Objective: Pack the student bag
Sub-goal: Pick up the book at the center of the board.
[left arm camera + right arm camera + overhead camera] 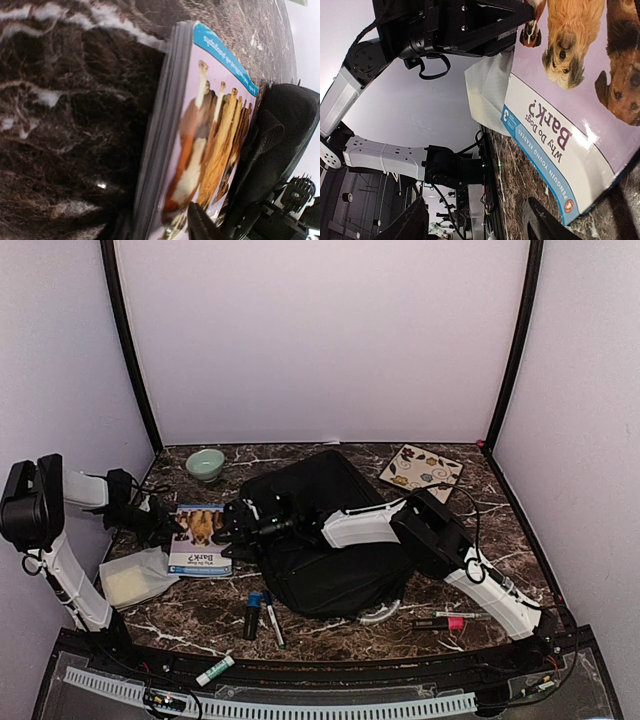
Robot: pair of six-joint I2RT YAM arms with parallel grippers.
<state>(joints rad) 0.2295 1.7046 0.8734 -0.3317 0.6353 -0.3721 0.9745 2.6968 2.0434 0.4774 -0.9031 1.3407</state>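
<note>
The left gripper point(168, 527) was set astride the left edge of the "Why Do Dogs Bark?" book point(198, 538); whether the book was pinched could not be told. The right gripper point(233, 525) was held spread and empty at the book's right edge. The black backpack point(330, 540) was laid mid-table, just right of the book.

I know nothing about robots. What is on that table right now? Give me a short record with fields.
Main item: black student bag, lying mid-table
Book: dog picture book, just left of the bag in the top view
Left gripper: at the book's left edge, grip unclear
Right gripper: open, at the book's right edge
Also there: green bowl, patterned tile, markers
</note>
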